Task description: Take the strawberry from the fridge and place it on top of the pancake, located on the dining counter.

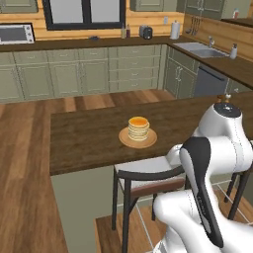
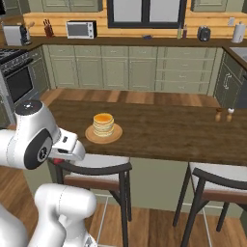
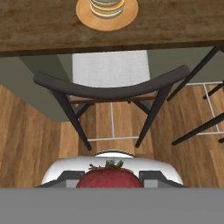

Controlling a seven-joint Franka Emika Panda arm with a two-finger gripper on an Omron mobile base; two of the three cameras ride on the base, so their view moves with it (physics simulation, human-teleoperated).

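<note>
One strawberry [image 3: 110,178] sits clamped in the hand [image 3: 110,177], no writing legible.

Red strawberry [image 3: 109,178] low, before pancake [image 3: 107,7]

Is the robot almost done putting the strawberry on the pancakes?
About halfway. Done: the red strawberry with green leaves is out of the fridge, gripped in the claw. In hand: carrying it toward the long dark-brown wooden counter, with the claw behind the dark stool. Left: setting it on the pale tan pancake stack, whose top is bare.
</note>
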